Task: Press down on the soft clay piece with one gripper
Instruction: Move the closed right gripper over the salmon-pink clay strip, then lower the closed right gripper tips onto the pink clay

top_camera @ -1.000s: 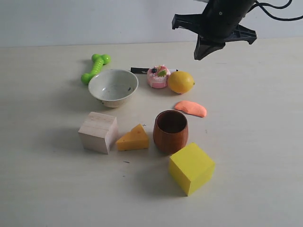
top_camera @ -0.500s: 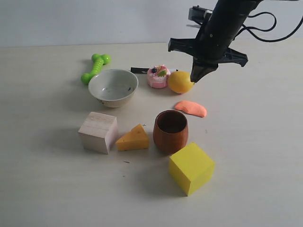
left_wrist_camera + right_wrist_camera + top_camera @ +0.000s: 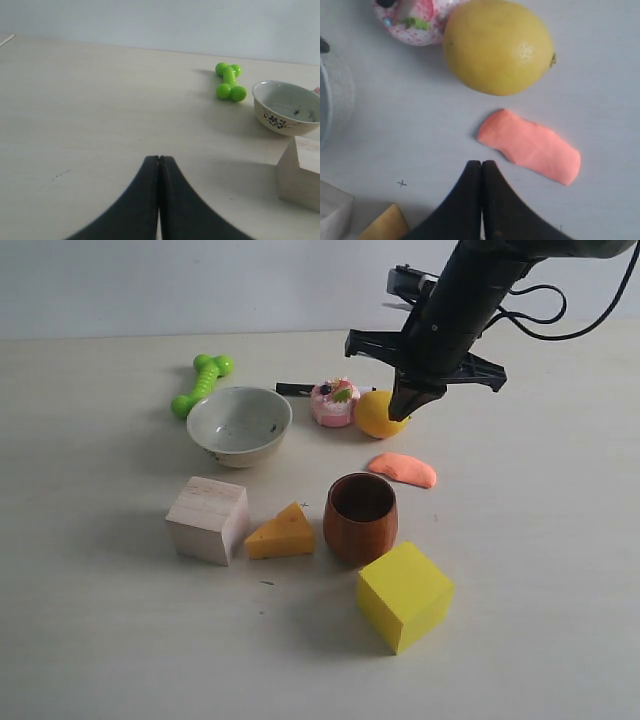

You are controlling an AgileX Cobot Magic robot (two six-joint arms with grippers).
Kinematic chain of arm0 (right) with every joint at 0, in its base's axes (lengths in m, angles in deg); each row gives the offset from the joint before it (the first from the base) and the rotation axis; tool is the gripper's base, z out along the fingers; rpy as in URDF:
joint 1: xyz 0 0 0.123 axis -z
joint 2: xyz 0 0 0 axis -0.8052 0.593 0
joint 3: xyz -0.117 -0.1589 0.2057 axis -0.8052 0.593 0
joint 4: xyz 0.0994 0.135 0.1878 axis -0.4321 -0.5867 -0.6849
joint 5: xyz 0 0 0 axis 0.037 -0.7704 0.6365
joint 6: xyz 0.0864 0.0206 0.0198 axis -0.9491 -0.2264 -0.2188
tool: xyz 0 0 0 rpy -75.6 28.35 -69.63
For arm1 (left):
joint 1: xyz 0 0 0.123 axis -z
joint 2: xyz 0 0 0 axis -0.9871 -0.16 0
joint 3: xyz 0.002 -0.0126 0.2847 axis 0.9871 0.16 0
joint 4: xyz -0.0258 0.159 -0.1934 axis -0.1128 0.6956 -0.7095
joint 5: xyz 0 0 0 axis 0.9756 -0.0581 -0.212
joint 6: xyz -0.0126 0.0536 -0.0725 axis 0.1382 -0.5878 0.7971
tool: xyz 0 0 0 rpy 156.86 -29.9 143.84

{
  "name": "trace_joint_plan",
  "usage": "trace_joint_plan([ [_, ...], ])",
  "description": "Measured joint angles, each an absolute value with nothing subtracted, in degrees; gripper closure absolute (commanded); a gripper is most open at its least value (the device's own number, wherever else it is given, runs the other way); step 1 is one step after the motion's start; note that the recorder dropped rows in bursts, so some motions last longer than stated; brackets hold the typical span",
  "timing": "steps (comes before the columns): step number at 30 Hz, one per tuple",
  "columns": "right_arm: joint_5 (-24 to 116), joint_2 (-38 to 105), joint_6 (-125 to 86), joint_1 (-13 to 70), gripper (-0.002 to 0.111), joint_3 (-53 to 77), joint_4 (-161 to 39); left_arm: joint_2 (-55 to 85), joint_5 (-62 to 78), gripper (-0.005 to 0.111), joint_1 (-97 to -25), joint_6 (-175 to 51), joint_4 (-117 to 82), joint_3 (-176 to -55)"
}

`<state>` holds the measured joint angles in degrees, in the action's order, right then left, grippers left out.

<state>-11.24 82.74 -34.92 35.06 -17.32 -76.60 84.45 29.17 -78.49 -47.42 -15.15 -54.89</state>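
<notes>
The soft clay piece (image 3: pixel 403 469) (image 3: pixel 530 146) is a flat salmon-orange blob lying on the table between the lemon (image 3: pixel 375 414) and the brown wooden cup (image 3: pixel 360 517). My right gripper (image 3: pixel 405 410) (image 3: pixel 481 164) hangs above the table with its fingers pressed together and nothing held; its tip is over the lemon's edge in the exterior view, well above the clay. In the right wrist view the tip sits just short of the clay. My left gripper (image 3: pixel 159 159) is shut and empty, low over bare table, out of the exterior view.
A white bowl (image 3: pixel 240 425), green dumbbell toy (image 3: pixel 201 383), pink cake toy (image 3: pixel 334 402), wooden block (image 3: pixel 208 519), cheese wedge (image 3: pixel 282 533) and yellow cube (image 3: pixel 404 595) ring the cup. The table (image 3: pixel 540 540) lies bare to the right of the clay.
My right arm has come down and leftward from the top of the view, bringing its shut tip to beside the lemon above the clay. Nothing on the table has moved.
</notes>
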Motion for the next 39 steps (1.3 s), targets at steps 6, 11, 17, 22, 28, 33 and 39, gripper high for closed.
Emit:
trace_joint_plan([
  [6, -13.5, 83.6, -43.7, 35.1, 0.108, -17.3, -74.0, 84.5, 29.2, 0.107, -78.5, -47.4, -15.2, -54.9],
  [11, -14.1, 83.8, -47.9, 35.1, 0.108, -17.3, -73.6, 84.5, 29.2, 0.107, -78.5, -47.4, -15.2, -54.9],
  [17, -14.2, 84.0, -49.8, 35.1, 0.108, -17.3, -71.9, 84.5, 29.2, 0.107, -78.5, -47.4, -15.2, -54.9],
  [22, -13.9, 87.4, -52.4, 33.1, 0.108, -17.3, -67.9, 84.5, 29.2, 0.107, -78.5, -47.4, -15.2, -54.9],
  [28, -12.4, 87.6, -54.6, 31.5, 0.108, -17.3, -66.3, 84.5, 29.2, 0.107, -78.5, -47.4, -15.2, -54.9],
  [33, -12.1, 87.6, -54.8, 31.5, 0.108, -17.3, -65.5, 84.5, 29.2, 0.107, -78.5, -47.4, -15.2, -54.9],
  [39, -10.9, 88.1, -54.8, 31.5, 0.108, -17.3, -65.5, 84.5, 29.2, 0.107, -78.5, -47.4, -15.2, -54.9],
])
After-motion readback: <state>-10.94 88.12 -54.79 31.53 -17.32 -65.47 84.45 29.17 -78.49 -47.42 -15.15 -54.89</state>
